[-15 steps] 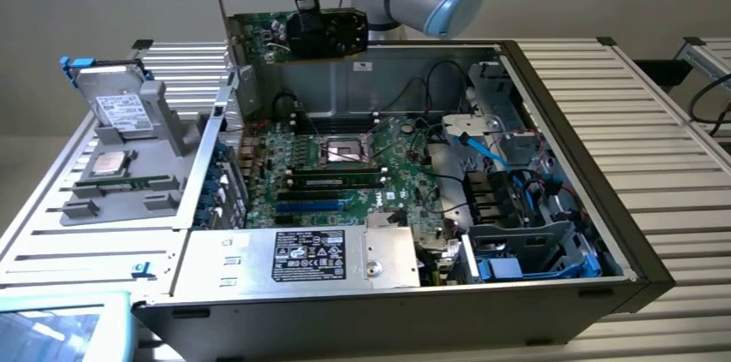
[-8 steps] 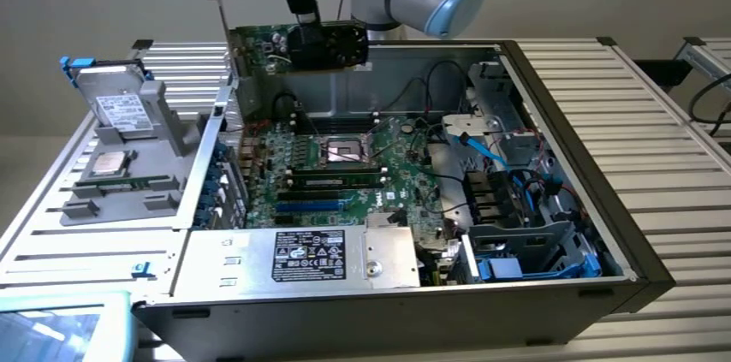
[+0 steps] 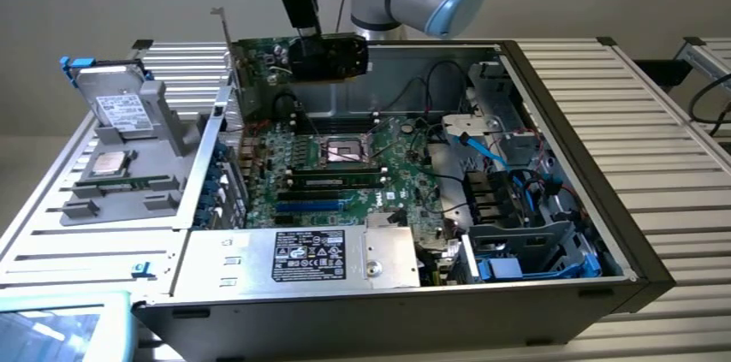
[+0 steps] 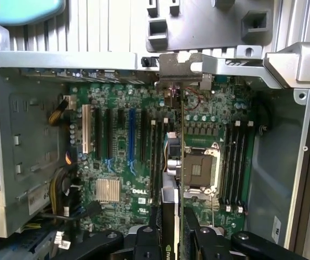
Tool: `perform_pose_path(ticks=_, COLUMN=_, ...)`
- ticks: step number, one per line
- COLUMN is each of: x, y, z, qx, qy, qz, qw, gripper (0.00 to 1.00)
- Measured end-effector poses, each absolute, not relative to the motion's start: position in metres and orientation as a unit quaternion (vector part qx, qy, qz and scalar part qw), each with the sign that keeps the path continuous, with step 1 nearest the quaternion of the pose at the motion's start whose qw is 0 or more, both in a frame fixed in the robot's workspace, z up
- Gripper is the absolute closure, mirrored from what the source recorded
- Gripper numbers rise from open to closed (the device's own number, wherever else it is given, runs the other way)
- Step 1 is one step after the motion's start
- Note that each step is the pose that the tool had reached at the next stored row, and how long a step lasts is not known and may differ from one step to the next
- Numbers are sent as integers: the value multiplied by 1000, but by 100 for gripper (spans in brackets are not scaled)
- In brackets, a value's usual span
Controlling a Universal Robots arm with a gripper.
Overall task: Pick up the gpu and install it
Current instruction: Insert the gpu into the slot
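— What sits at the exterior view's left?
— A grey fixture (image 3: 171, 135) on the slatted table (image 3: 674, 122). It carries a drive with a white label (image 3: 118, 109), a CPU chip (image 3: 109, 164) and a narrow RAM stick (image 3: 128, 181).
— And moving right?
— The open computer case (image 3: 639, 251). The gpu (image 3: 329, 56) hangs over the far end of the motherboard (image 3: 395, 199), its silver bracket (image 3: 224, 41) toward the case wall nearest the fixture.
— What has hold of it?
— The gripper (image 4: 175, 238). It is mostly closed, one finger on each face of the card, which runs edge-on between them in the wrist view.
— Below it?
— The empty CPU socket (image 3: 346, 150), with the power supply (image 3: 303, 258) at the near edge.
— Further right?
— Blue cables (image 3: 491, 152) beside the drive cage (image 3: 525, 246).
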State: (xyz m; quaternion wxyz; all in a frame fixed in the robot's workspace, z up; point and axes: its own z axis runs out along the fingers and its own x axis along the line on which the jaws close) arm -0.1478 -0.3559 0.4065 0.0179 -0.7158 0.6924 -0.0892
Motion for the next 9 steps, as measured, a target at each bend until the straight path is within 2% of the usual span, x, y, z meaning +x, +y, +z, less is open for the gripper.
perform_pose_path(ticks=9, x=-148, y=-369, z=395, qx=-716, qy=693, qz=-81, qw=16, gripper=73)
